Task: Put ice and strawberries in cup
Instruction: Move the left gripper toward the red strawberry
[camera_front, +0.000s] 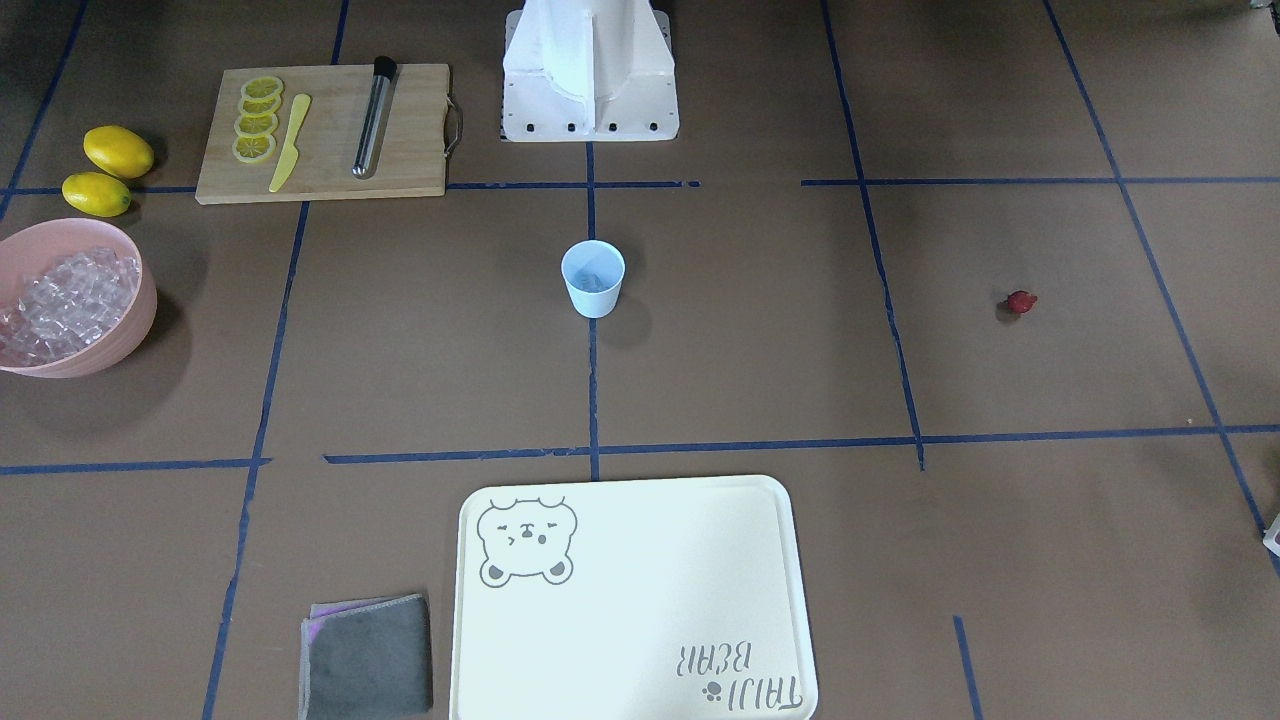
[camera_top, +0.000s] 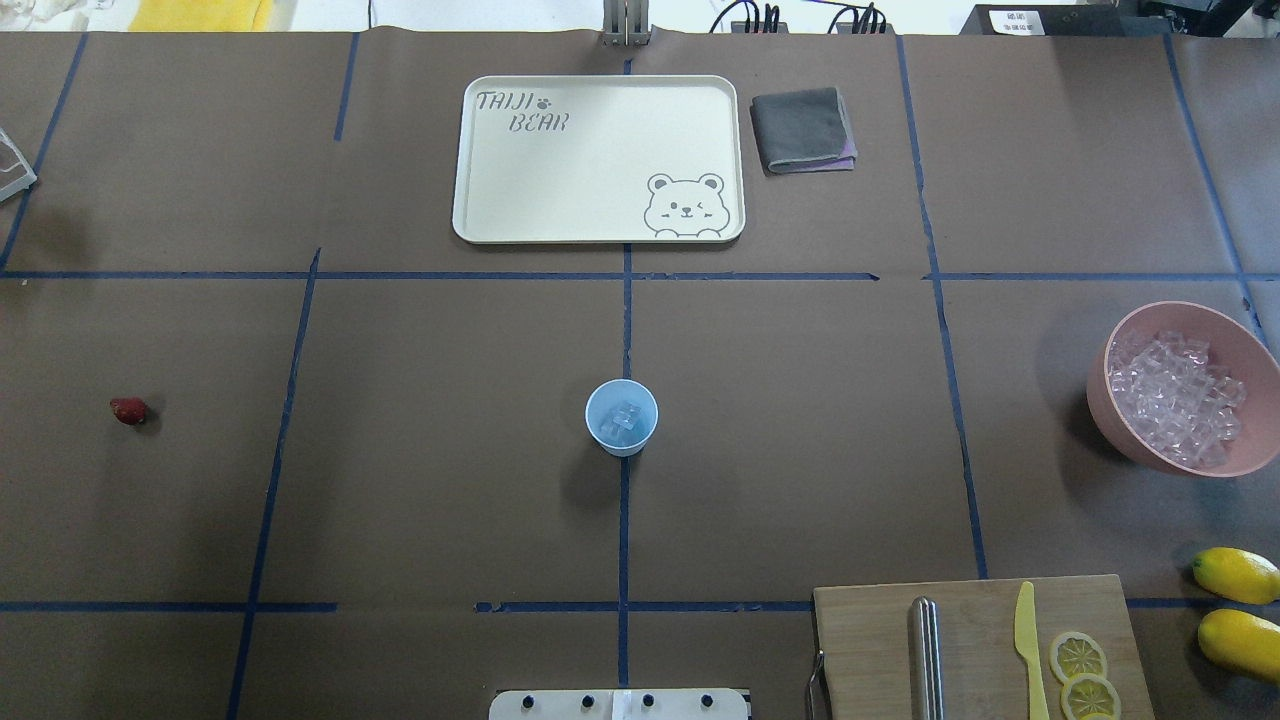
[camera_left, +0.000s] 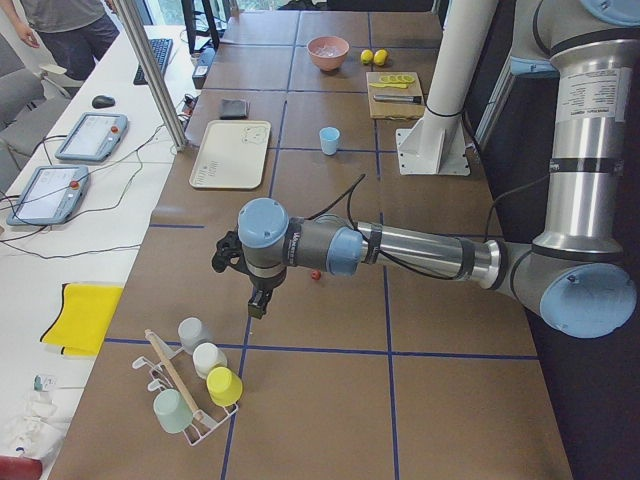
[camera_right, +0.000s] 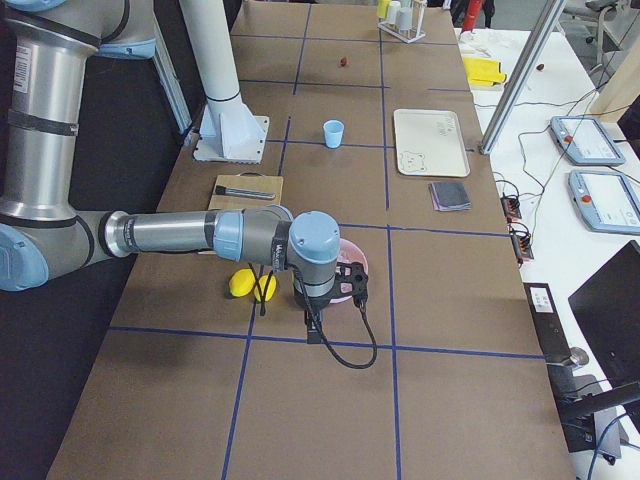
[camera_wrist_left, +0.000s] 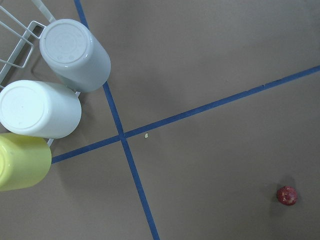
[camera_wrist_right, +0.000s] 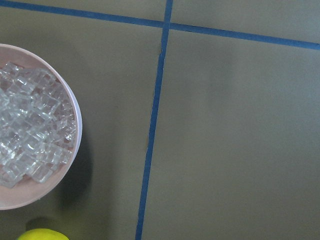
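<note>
Left hand (camera_left: 256, 303) and right hand (camera_right: 314, 326) show, but I cannot tell if apart or together, clear ice (camera_top: 622, 424) sits in the light-blue cup (camera_front: 593, 280), and the small red strawberry (camera_front: 1020, 302) lies well apart on its left.

Left gripper (camera_left: 256, 305) and right gripper (camera_right: 314, 330) only show up tiny in the side views, so no telling how their jaws stand. Pink bowl (camera_front: 125, 335) gets clipped by the frame edge, cutting board (camera_top: 870, 650) too.

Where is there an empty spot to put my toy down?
Bare table lies between the cup and the strawberry, and between the cup and the bowl. The tray is bare too. It is crowded by the bowl, lemons and board.
</note>
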